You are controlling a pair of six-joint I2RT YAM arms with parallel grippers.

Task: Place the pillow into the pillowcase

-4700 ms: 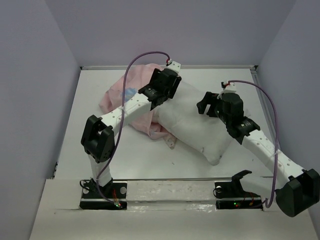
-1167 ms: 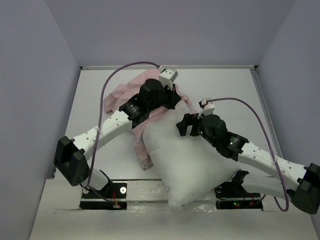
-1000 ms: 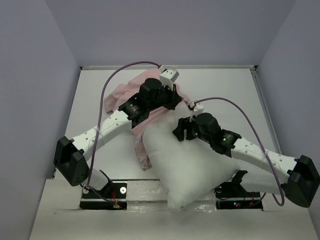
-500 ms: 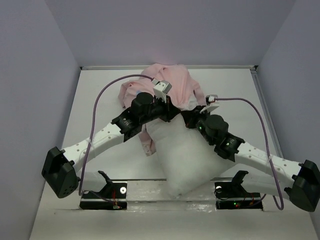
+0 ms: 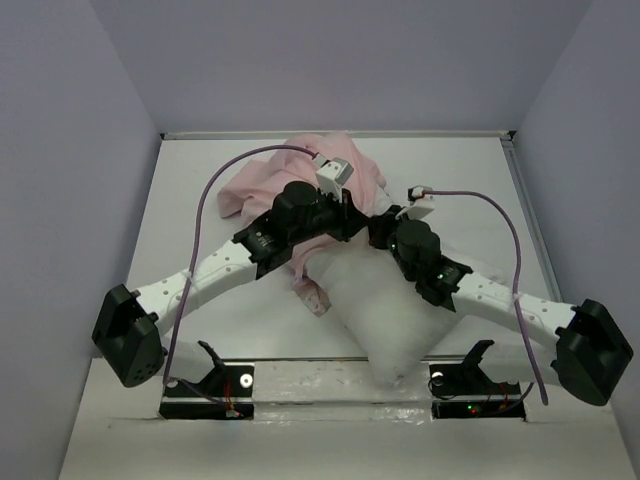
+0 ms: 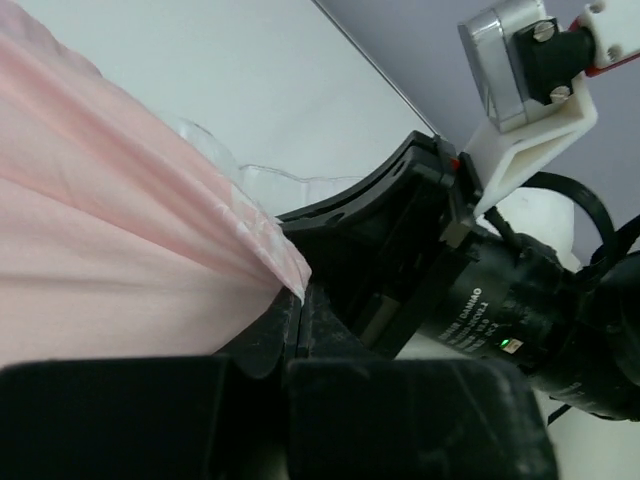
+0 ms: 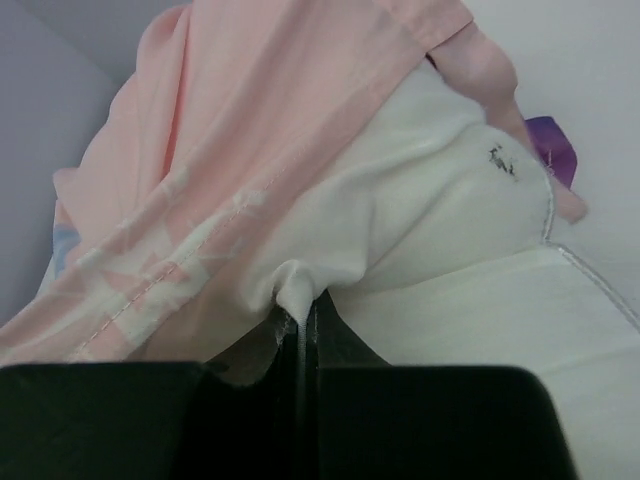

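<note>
Over the far end of the pillow (image 5: 385,310), my left gripper (image 6: 295,305) pinches the pillowcase (image 5: 265,180) hem and my right gripper the pillow's fabric, both tight; pull evenly toward the near side, mouth kept spread, no jerking.

Soft, even light falls from overhead. The tabletop (image 5: 175,200) glows bright white and the shadows beneath the arms are faint. The top view is sharp, if a little grainy. In the left wrist view the left claw (image 6: 292,330) is a black, blurred mass up close, and the pillowcase (image 6: 120,230) is soft too. In the right wrist view the right claw (image 7: 298,335) reads as featureless black. The pillow (image 7: 440,220) nearly washes out, though the hem stitching is crisp.
</note>
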